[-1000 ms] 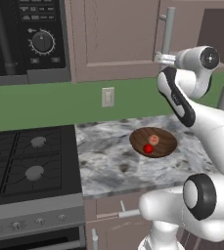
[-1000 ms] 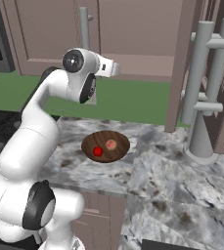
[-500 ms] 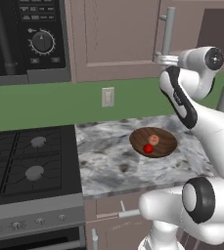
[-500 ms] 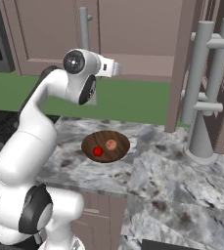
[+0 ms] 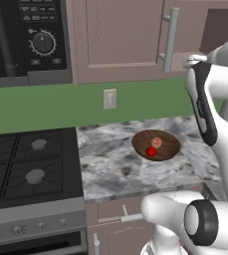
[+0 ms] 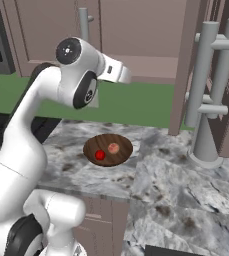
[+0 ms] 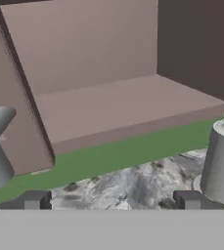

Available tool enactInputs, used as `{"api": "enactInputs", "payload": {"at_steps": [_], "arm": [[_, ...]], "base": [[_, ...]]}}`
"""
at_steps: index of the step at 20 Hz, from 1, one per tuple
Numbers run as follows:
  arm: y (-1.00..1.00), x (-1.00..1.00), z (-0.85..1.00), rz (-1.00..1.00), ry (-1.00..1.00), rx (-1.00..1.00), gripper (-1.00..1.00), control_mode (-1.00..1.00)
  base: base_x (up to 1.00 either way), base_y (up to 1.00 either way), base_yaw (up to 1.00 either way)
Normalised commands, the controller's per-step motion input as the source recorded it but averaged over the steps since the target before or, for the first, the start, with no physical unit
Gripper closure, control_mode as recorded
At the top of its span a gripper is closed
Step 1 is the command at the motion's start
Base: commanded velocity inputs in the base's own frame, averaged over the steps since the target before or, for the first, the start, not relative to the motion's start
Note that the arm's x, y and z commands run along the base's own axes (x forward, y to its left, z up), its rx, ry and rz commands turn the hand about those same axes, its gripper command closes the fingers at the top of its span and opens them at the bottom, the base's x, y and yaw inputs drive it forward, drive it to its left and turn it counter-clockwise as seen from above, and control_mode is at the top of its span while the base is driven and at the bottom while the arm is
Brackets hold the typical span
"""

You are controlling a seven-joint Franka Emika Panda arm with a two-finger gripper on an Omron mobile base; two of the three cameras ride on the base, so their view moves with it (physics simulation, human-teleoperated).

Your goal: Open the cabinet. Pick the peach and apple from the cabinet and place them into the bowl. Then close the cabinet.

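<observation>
Grey marble counter (image 5: 110, 159) beside black stove (image 5: 26, 169), green wall, microwave (image 5: 26, 40) upper left. Wooden bowl (image 5: 166, 148) on counter holds apple (image 5: 151, 151) and peach (image 5: 157, 142), not touching. Cabinet (image 7: 133, 107) open, shelf bare. Gripper (image 7: 111, 201) jaws spread wide, holding nothing, aimed at cabinet's lower edge beside a grey cylinder (image 7: 221, 161).

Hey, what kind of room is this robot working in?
A home kitchen, rendered rather than real: a gas stove, a microwave mounted above it, and mauve-brown wall cabinets over a marble-look counter.
</observation>
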Motion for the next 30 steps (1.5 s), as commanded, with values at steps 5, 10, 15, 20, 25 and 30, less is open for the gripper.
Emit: {"api": "enactInputs", "payload": {"at_steps": [5, 10, 15, 20, 25, 30], "arm": [[-0.46, -1.0, 0.24, -0.11, 0.12, 0.02, -1.0, -1.0], [-0.38, -1.0, -0.07, -0.02, 0.01, 0.0, -1.0, -1.0], [-0.04, -1.0, -0.25, 0.03, -0.16, 0.0, -1.0, -1.0], [0.49, -0.82, -0.01, 0.06, -0.31, -0.01, -1.0, -1.0], [0.97, -0.71, 0.01, 0.02, -0.21, -0.1, -1.0, -1.0], [0.14, -0.27, 0.01, 0.01, -0.08, -0.02, -1.0, -1.0]], "base": [[0.0, 0.0, 0.0], [0.0, 0.0, 0.0], [0.0, 0.0, 0.0], [0.0, 0.0, 0.0], [0.0, 0.0, 0.0], [0.0, 0.0, 0.0]]}}
